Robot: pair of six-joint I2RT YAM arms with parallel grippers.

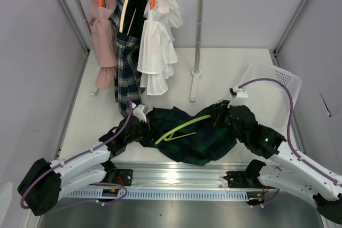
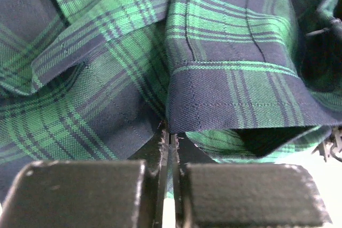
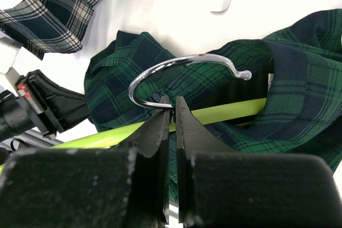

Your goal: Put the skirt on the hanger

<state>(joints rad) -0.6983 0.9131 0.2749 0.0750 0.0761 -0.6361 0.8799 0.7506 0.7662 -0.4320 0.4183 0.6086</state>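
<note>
The dark green tartan skirt (image 1: 200,138) lies crumpled on the table between the two arms. The lime-green hanger (image 1: 181,127) lies slanted across it, with its right end tucked under a fold of cloth. My left gripper (image 1: 145,127) is at the skirt's left edge. In the left wrist view it (image 2: 170,133) is shut on a folded hem of the skirt (image 2: 230,78). My right gripper (image 1: 217,115) is at the skirt's upper right. In the right wrist view it (image 3: 172,106) is shut on the base of the chrome hook (image 3: 176,63), just above the lime bar (image 3: 230,111).
A clothes rack (image 1: 199,36) stands at the back with a pink garment (image 1: 105,36), a navy-and-white checked garment (image 1: 127,52) and a white ruffled garment (image 1: 157,41). Its foot (image 1: 194,86) is just behind the skirt. A white basket (image 1: 272,89) sits at the right.
</note>
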